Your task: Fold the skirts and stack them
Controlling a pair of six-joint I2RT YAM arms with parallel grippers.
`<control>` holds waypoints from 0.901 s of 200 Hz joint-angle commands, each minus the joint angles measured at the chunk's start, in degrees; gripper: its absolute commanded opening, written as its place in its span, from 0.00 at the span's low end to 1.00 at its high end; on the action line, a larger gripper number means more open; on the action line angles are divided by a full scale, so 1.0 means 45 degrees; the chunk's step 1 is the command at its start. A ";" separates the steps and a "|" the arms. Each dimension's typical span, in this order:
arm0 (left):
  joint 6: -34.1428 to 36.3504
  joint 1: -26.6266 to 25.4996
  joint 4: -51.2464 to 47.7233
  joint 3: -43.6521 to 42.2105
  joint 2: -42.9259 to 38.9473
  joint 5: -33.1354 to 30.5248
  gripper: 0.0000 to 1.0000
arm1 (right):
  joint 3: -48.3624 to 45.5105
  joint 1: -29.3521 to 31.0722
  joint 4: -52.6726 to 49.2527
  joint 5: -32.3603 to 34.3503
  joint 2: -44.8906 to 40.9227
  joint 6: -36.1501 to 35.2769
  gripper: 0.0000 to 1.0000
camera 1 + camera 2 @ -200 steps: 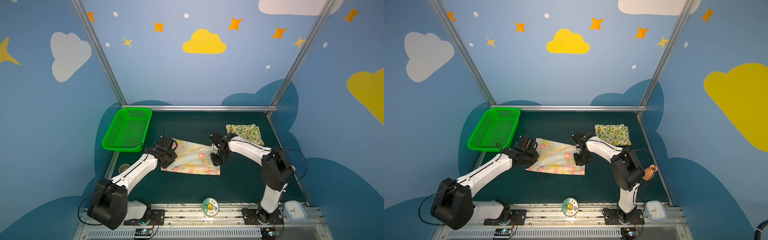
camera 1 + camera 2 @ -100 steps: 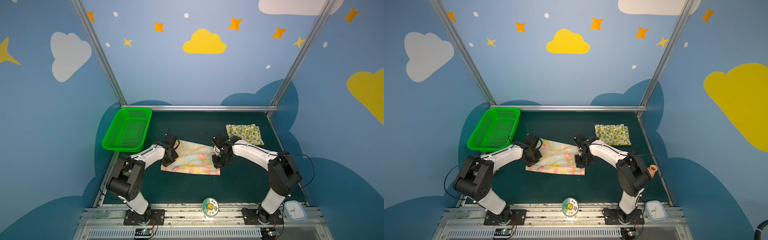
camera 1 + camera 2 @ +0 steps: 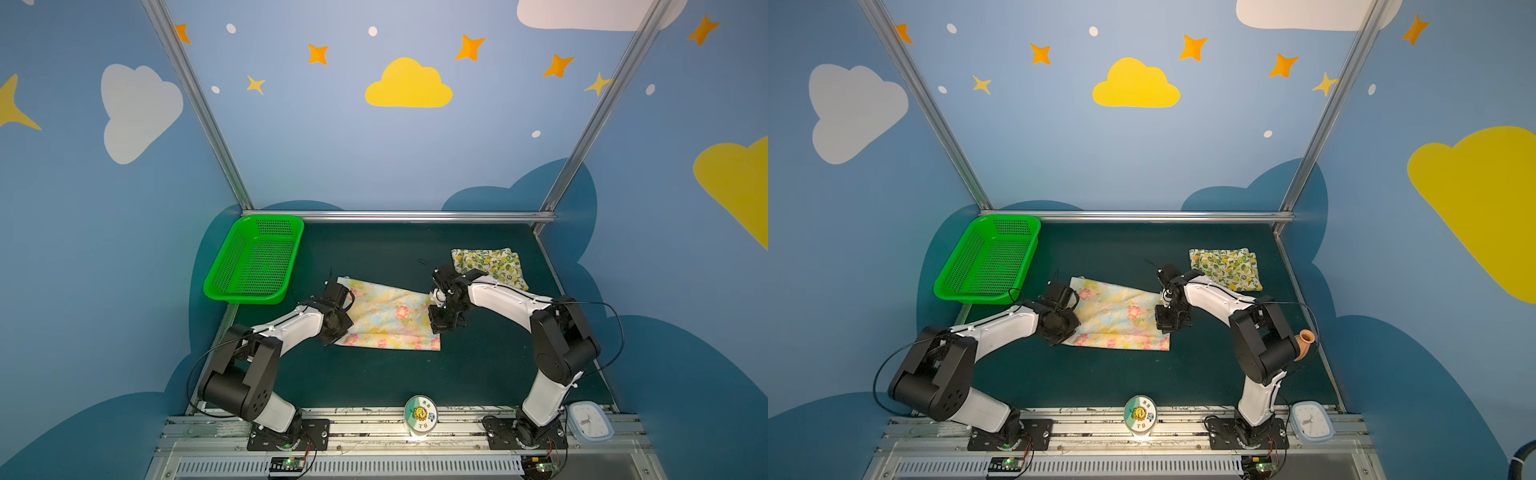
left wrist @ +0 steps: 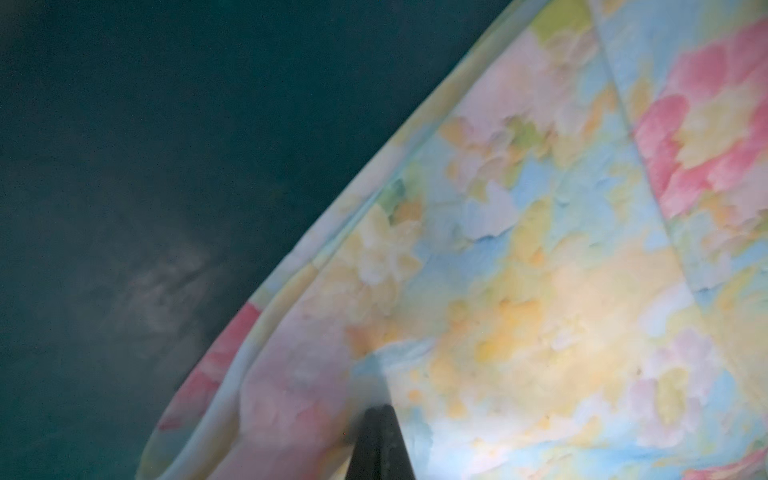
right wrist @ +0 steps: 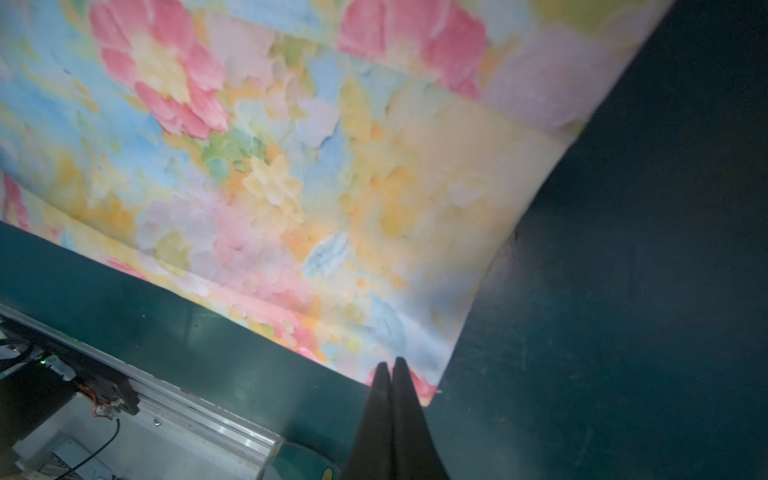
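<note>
**At mid-table, the flowered skirt (image 3: 390,320) waited between two arms**

It lay flat on the green table (image 3: 374,374), probably placed there for folding. The lemon skirt (image 3: 490,264) sat folded near the far right corner, apparently as the base of the stack. The left gripper (image 4: 376,415) and right gripper (image 5: 390,368) pointed down at opposite ends, jaws pressed together; whether they nipped cloth was unclear. Both arms reached inward, elbows bent.
</note>
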 commanded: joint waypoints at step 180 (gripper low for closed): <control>0.1953 -0.3185 -0.0999 0.8012 0.5423 0.3100 0.05 | -0.4201 -0.4609 0.5827 -0.5771 -0.1651 0.1172 0.43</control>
